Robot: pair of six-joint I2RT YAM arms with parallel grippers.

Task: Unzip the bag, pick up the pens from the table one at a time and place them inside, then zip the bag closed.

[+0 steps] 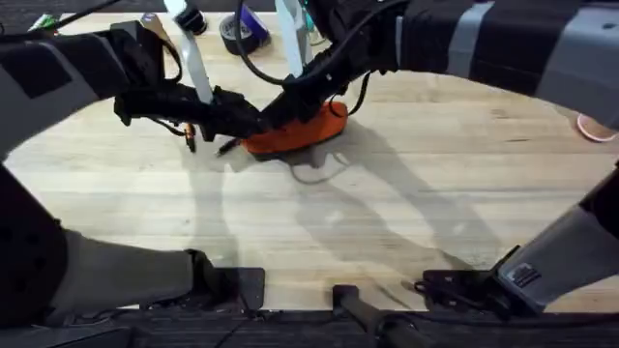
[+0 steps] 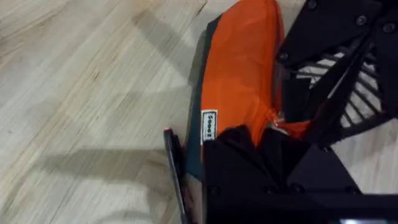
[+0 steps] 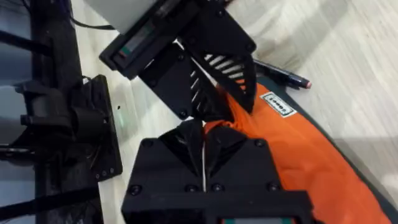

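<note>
The orange bag (image 1: 308, 132) lies on the table (image 1: 406, 193) at the back centre, its zipper side up. My left gripper (image 1: 253, 124) reaches in from the left and is shut on the bag's near end (image 2: 239, 81). My right gripper (image 1: 289, 104) comes from the upper right and is shut on the zipper pull at that same end (image 3: 203, 134). Two pens lie just left of the bag: an orange one (image 1: 191, 138) and a dark one with a red tip (image 1: 228, 147) (image 2: 175, 171) (image 3: 283, 74). The bag's white label (image 2: 209, 125) faces the dark pen.
A dark tape roll (image 1: 242, 34) stands at the back of the table behind the arms. A pink object (image 1: 595, 127) sits at the far right edge. Bare wood stretches in front of the bag toward the arm bases.
</note>
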